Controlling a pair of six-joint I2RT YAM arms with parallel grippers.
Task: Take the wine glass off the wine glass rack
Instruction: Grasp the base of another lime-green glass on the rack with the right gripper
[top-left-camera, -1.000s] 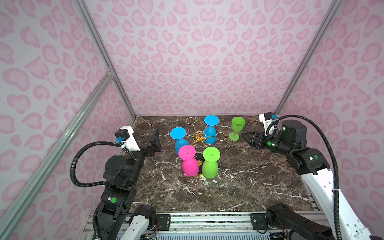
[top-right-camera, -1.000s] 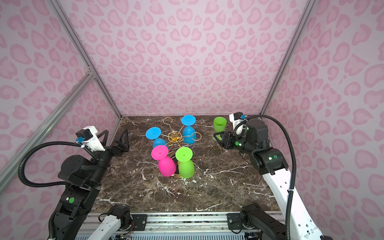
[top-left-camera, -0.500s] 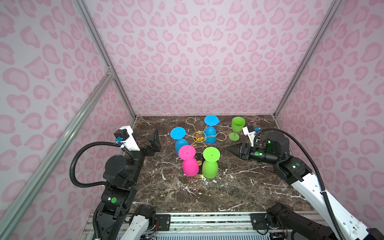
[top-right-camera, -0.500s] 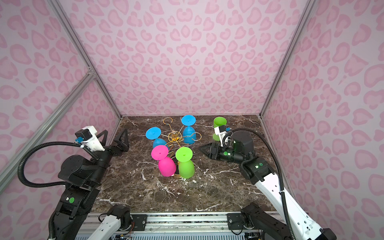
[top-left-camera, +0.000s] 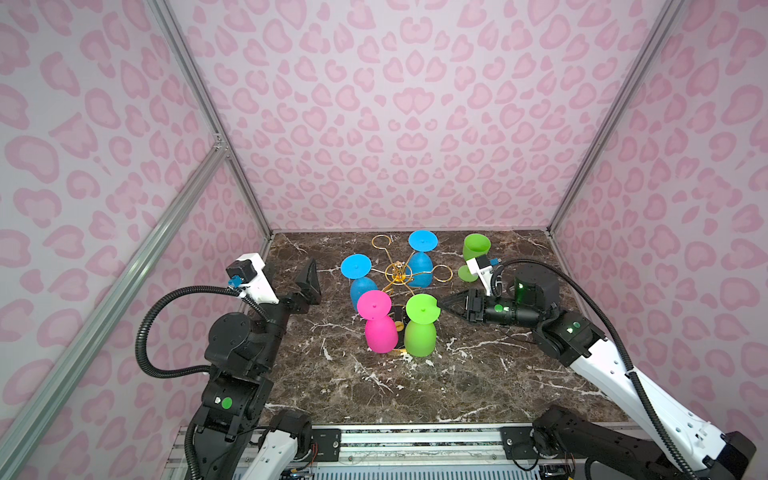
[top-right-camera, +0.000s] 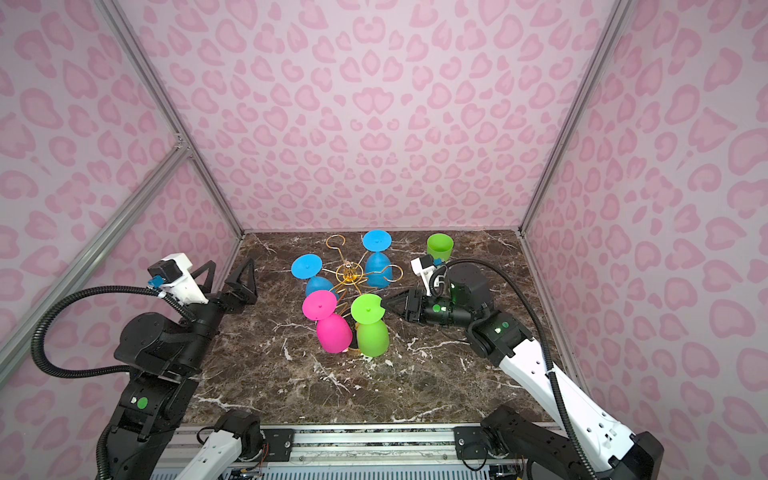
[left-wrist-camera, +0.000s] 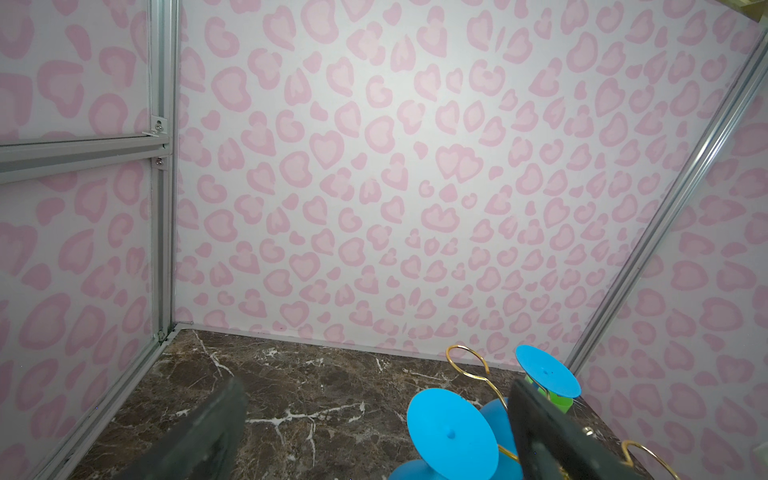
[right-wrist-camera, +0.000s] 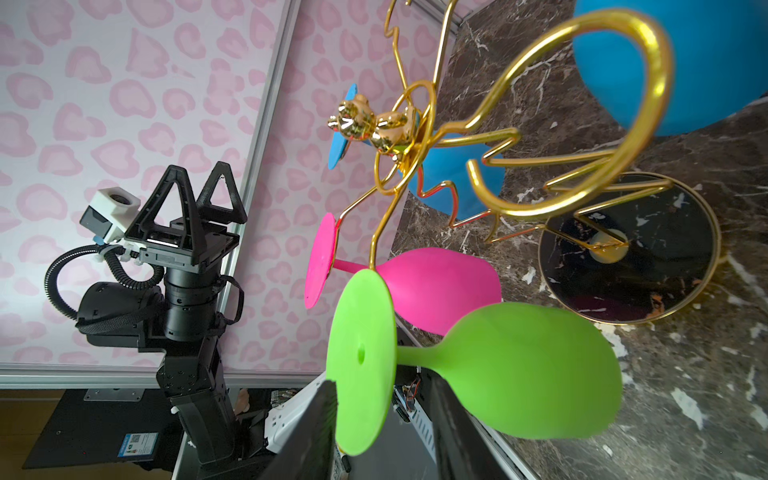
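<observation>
- My left gripper (top-right-camera: 230, 266) hovers over the marble table (top-left-camera: 457, 395), at 9 o'clock from the rack and well apart from it. Its jaws are spread wide with nothing between them.
- 1 blue glass (top-left-camera: 362, 289) hangs upside down at 9 o'clock of the rack's post.
- The pink glass (top-left-camera: 380, 332) hangs upside down at 7 o'clock, its bowl just beside the green one.
- The wine glass rack (top-left-camera: 398, 272) stands mid-table, its round black base showing in my right wrist view.
- The green wine glass (top-left-camera: 419, 336) hangs upside down from the arm at 5 o'clock, foot uppermost.
- The 2nd blue glass (top-left-camera: 420, 270) hangs at 1 o'clock.
- My right gripper (top-left-camera: 444, 303) points in level from 3 o'clock at the green wine glass's foot. The jaws are partly open; in the wrist view the foot's edge sits between the 2 fingers (right-wrist-camera: 451, 419), and I see no grip on it.
- An upright green glass (top-left-camera: 476, 249) stands on the table at 2 o'clock from the rack.
</observation>
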